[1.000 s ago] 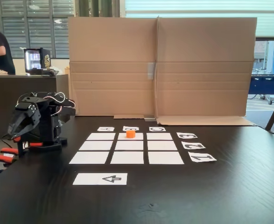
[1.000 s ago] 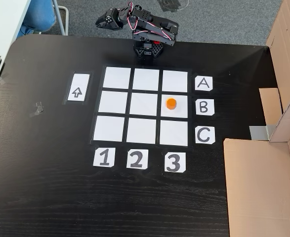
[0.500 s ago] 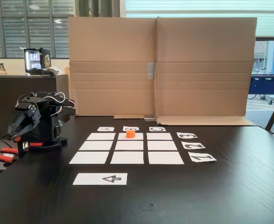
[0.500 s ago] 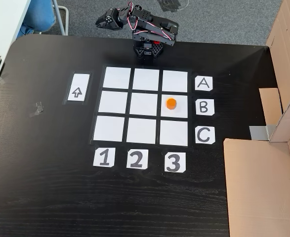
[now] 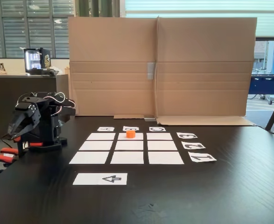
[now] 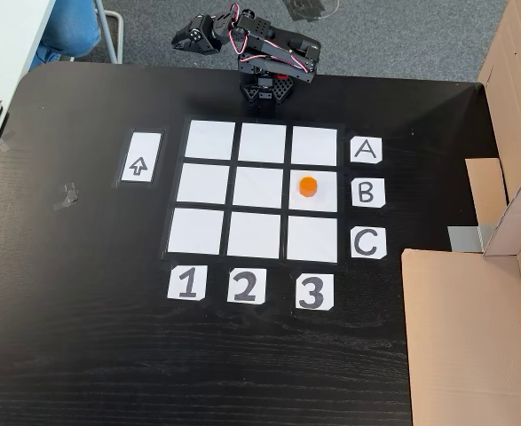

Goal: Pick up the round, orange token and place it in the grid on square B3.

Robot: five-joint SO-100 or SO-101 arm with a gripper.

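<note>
1. The fingers are pressed together; the gripper (image 5: pixel 16 132) is folded down against the arm at the table's left edge in a fixed view, and the gripper (image 6: pixel 185 37) hangs past the table's far edge in a fixed view.
2. Nothing on the table has changed over the last second: the arm stays parked, and the token (image 6: pixel 307 185) has not moved. Only a person in the background has left.
3. I see the token resting inside square B3 (image 6: pixel 314 202), the cell level with the B card (image 6: pixel 367 193) and above the 3 card (image 6: pixel 311 292) in that view, clear of every cell border of the grid (image 6: pixel 208 232).
4. I judge the task done, with the arm retired.
5. The token (image 5: pixel 130 134) stands upright, its short axis vertical; being round, it points no particular way.
</note>
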